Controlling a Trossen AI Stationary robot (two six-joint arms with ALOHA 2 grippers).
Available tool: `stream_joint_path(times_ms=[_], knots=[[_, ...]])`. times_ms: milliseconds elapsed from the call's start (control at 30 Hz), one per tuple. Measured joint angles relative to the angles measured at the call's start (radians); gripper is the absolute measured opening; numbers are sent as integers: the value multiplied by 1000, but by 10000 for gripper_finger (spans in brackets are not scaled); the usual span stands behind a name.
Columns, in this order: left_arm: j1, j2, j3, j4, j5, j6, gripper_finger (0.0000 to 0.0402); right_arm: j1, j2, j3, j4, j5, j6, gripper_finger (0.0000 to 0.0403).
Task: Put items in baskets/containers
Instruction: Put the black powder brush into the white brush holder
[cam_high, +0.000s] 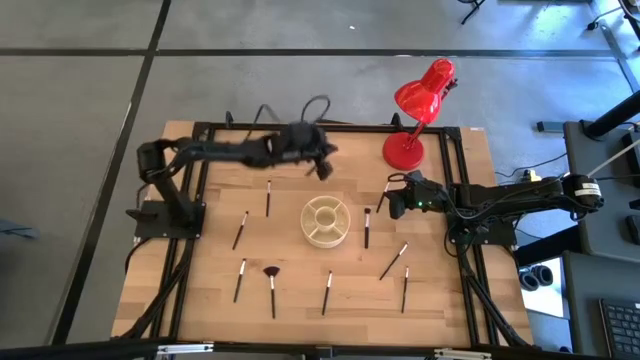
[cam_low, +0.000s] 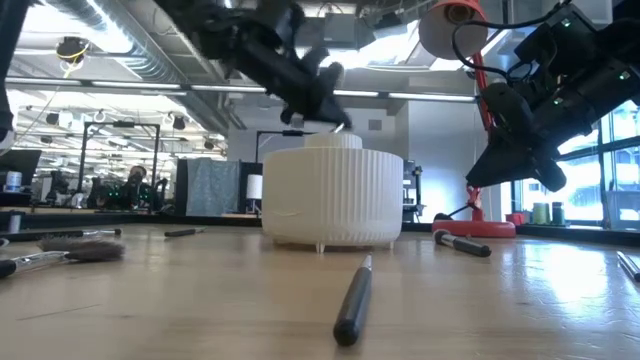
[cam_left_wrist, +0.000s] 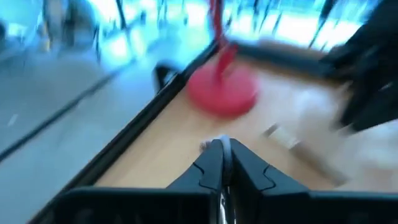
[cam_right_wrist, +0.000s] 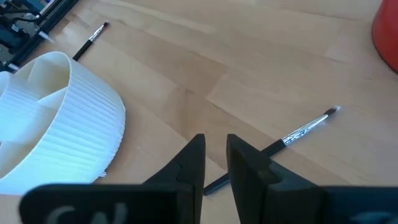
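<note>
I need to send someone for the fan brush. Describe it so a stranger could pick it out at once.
Start at the cream divided cup in the middle of the wooden table, across from the red desk lamp. Toward the near-left corner from the cup lies the fan brush, in a loose row of thin brushes. It alone has a wide reddish-brown head; its neighbours end in narrow tips.

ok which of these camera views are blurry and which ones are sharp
Left wrist view: heavily motion-blurred, the red lamp base smeared. High view: only the left claw and its arm are blurred; the cream cup and brushes are crisp. Low view: the near brush is soft, with bright window glare at right. Right wrist view: sharp, the brush beyond the right claw clearly defined.
</note>
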Motion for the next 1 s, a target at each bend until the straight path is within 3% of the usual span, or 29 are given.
stream_joint_path(times_ms=[167,333,533,733,1000], knots=[[-148,-27,-199,460,-137,-27,15,0,0,0,-8,0,-2,67],[-233,-28,-273,697,-191,-21,12,0,0,0,-15,0,-5,67],[-316,-29,-276,721,-187,7,14,0,0,0,-15,0,-4,67],[-388,-15,-276,699,-262,99,14,0,0,0,-14,0,-3,67],[-408,48,-276,699,-309,93,15,0,0,0,-10,0,3,67]])
